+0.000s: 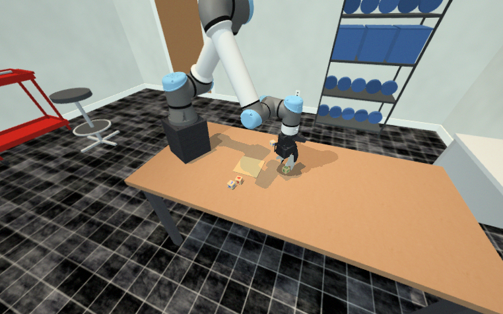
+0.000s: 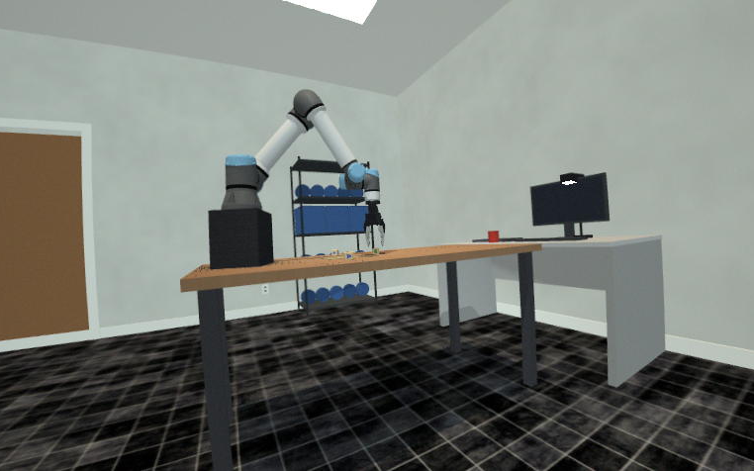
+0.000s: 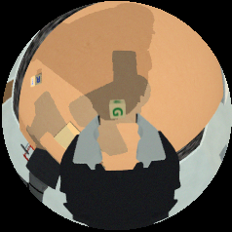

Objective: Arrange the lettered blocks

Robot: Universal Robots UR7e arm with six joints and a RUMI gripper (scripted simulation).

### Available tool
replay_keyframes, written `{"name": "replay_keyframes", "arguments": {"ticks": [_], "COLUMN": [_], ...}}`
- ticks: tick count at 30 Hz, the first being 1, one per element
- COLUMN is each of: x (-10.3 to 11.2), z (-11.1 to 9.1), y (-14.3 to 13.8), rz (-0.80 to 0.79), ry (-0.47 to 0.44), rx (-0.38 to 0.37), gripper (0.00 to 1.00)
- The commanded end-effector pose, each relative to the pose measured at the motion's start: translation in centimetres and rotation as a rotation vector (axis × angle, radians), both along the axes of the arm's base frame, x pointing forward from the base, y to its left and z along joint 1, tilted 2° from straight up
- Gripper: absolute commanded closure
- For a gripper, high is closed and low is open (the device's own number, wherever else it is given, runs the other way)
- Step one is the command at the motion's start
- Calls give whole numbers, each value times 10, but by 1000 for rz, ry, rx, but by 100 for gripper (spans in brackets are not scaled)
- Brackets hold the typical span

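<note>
Gripper (image 3: pixel 118 128): jaws are held part-open, and nothing is held between them; it hangs above the table (image 1: pixel 362 202), pointing down.
G block (image 3: pixel 117 108): it is seen just ahead of the fingertips in the wrist view, on the line of the gap, its green G upright, resting on the table below.
Key relation: the block is judged slightly forward of the gap; a short advance and a descent are needed before closing.
Mat (image 1: pixel 249 166): it is found beside the G block; no block lies on it.
Other blocks: a blue-lettered block (image 1: pixel 230 184) and red-marked block (image 1: pixel 239 179) are set touching, near the mat's front edge; a fourth block (image 1: pixel 272 142) lies behind the gripper.
</note>
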State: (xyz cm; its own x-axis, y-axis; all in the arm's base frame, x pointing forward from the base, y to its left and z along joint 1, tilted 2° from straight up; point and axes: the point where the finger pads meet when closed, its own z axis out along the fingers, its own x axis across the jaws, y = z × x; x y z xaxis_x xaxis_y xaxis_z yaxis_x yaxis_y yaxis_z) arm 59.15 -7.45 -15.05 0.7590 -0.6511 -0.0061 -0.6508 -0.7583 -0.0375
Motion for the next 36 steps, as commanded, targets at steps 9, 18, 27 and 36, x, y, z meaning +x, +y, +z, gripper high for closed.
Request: {"name": "replay_keyframes", "arguments": {"ticks": [9, 18, 27, 36], "x": [3, 4, 3, 3], "z": [-19, -33, -35, -34], "y": [1, 1, 2, 1], "rz": [1, 1, 0, 0], "ry": [-4, -4, -3, -4], "rx": [-1, -1, 0, -1], "gripper": [60, 60, 60, 60]}}
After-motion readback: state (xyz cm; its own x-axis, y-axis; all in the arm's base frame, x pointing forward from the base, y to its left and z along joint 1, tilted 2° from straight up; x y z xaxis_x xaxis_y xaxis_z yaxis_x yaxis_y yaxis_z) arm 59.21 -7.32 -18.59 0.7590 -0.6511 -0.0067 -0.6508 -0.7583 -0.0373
